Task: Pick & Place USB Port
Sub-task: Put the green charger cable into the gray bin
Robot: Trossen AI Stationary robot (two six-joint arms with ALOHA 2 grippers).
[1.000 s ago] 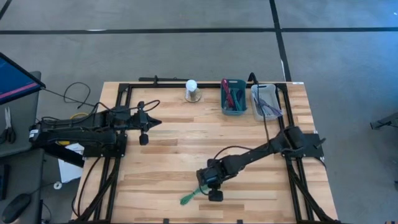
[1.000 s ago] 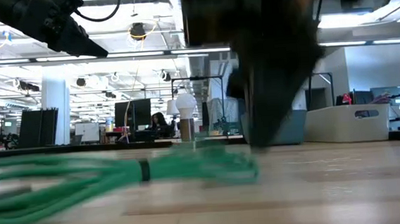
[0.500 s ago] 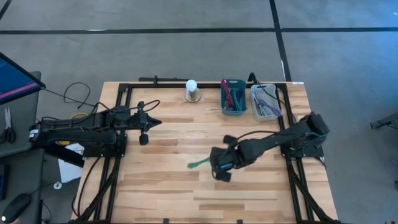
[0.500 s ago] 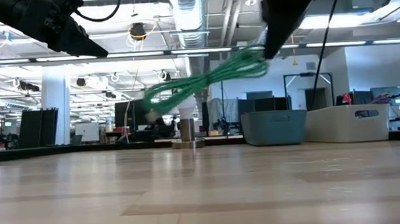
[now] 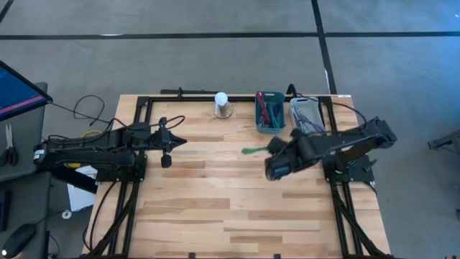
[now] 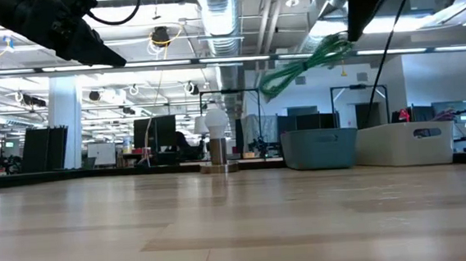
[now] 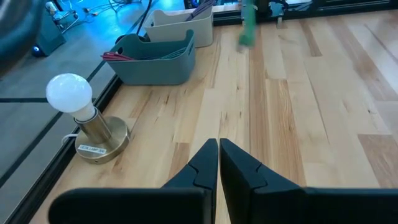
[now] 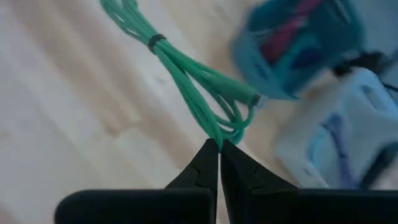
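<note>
High view shows a broad stretch of bare wood across the near and middle parts of the worktop (image 5: 215,208), with nothing lying on it. The left end effector (image 5: 167,146) hangs over the worktop's left side, well apart from everything else, its fingers pressed together. The right end effector (image 5: 272,160) is raised over the right half, just in front of the two bins, and pinches one end of the green cable (image 5: 253,150).

The green cable is a thin cord gathered into a long bundle of loops and cinched by a dark band near its middle. In the right wrist view the bundle (image 8: 186,81) trails away from the closed fingertips, clear of the wood below. In the low view it (image 6: 306,64) hangs high in the air, not touching the worktop.

Along the far edge stand a white bulb on a brass base (image 5: 222,105), a teal bin (image 5: 270,112) holding red and dark cables, and just beside it a white bin (image 5: 307,119) with dark cables.

Beyond the worktop lies grey floor crossed by dark lines; the low view looks into an open office with ceiling lights and monitors.
</note>
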